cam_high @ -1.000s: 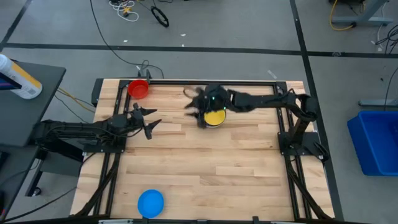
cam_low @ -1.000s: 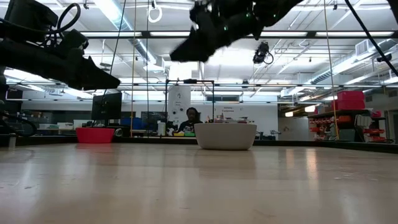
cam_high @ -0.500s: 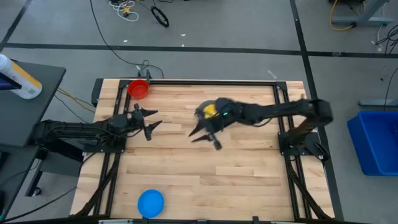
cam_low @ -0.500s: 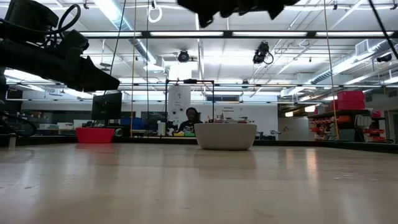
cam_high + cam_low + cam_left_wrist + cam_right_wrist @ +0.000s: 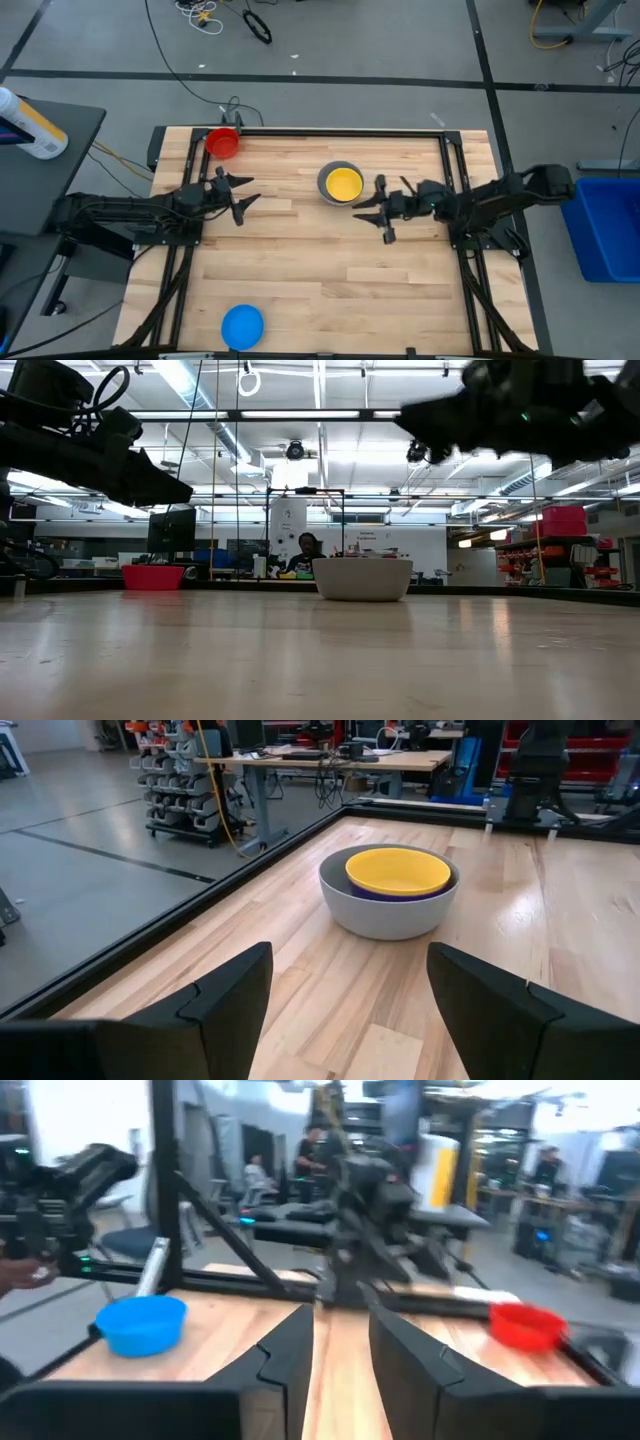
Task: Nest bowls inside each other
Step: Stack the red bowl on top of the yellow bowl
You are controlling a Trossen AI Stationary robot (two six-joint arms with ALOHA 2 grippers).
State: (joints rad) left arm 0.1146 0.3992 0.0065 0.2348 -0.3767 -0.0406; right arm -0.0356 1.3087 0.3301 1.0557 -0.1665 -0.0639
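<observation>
Bowls are partly stacked: the yellow bowl sits inside a dark blue bowl, which sits in the grey bowl, near the middle of the table's far edge. The red bowl waits at the far left corner and the light blue bowl at the near left edge. The right gripper hangs beside the stack, fingers a little apart, holding nothing. The left gripper waits with fingers wide open. Next, a loose bowl should probably be fetched.

Left gripper jaws wide apart, right gripper jaws narrowly parted, both empty
</observation>
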